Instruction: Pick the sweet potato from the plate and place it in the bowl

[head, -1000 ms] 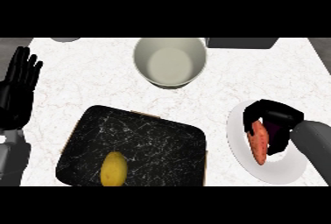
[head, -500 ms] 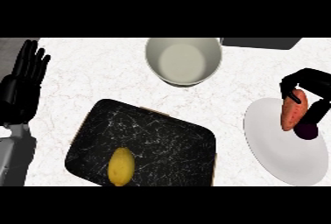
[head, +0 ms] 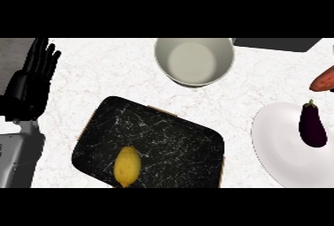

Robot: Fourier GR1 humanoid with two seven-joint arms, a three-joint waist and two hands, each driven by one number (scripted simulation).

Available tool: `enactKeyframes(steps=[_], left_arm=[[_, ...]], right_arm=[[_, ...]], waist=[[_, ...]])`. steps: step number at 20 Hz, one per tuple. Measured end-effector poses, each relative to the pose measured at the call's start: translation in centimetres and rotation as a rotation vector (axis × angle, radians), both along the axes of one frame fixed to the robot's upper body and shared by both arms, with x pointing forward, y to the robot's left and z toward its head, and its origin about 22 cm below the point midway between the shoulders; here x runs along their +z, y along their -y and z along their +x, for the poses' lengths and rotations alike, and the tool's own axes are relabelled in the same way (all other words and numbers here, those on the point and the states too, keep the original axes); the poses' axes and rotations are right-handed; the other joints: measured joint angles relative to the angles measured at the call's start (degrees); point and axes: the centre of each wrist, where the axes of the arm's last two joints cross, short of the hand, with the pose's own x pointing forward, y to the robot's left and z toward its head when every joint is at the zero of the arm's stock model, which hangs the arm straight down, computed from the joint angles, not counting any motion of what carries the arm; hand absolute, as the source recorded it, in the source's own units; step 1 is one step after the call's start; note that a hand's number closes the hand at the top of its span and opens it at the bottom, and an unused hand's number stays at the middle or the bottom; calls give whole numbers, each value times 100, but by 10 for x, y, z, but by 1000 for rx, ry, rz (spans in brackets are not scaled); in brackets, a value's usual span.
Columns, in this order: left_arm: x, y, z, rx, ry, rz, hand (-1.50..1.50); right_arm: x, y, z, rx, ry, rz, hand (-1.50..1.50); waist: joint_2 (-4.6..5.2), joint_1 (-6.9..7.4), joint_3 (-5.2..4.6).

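The white marbled counter (head: pixel 117 75) fills the frame. On it, in the lower centre, lies a black marbled tray (head: pixel 169 141), set at a slant, with a yellow lemon-shaped fruit (head: pixel 127 166) lying upright in its lower left part. At the right edge, from mid-height downward, sits a white plate (head: pixel 280 150), partly cut off by the frame; a dark purple eggplant (head: pixel 313 128) lies on its upper right area, stem end pointing up. In the upper centre stands a pale grey bowl (head: pixel 194 61), with nothing inside it. A dark grey object (head: pixel 277 43) shows at the upper right edge, just right of the bowl. The left hand (head: pixel 29 84) is at the left edge, upper part of the frame, resting open with straight fingers pointing up, touching no item; its grey forearm (head: pixel 20 159) runs down to the lower left. The sweet potato (head: pixel 324 80) appears at the far right edge, above the plate and clear of it, well apart from the bowl, tilted and partly cut off. The right hand does not appear in the frame, so its state cannot be determined.
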Motion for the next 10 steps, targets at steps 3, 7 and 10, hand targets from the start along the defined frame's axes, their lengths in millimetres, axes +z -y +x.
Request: enactKeyframes(steps=[3, 7, 10], left_arm=[[1, 1, 1, 6, -3, 0, 0], [0, 0, 2, 11, -8, 1, 0], [-2, 1, 1, 19, -14, 0, 0]], right_arm=[[25, 1, 4, 25, 46, 55, 150], [55, -2, 9, 92, 120, 148, 150], [75, -8, 14, 125, 166, 218, 150]], waist=[[-25, -27, 0], [-51, -79, -3], [-80, -116, -7]])
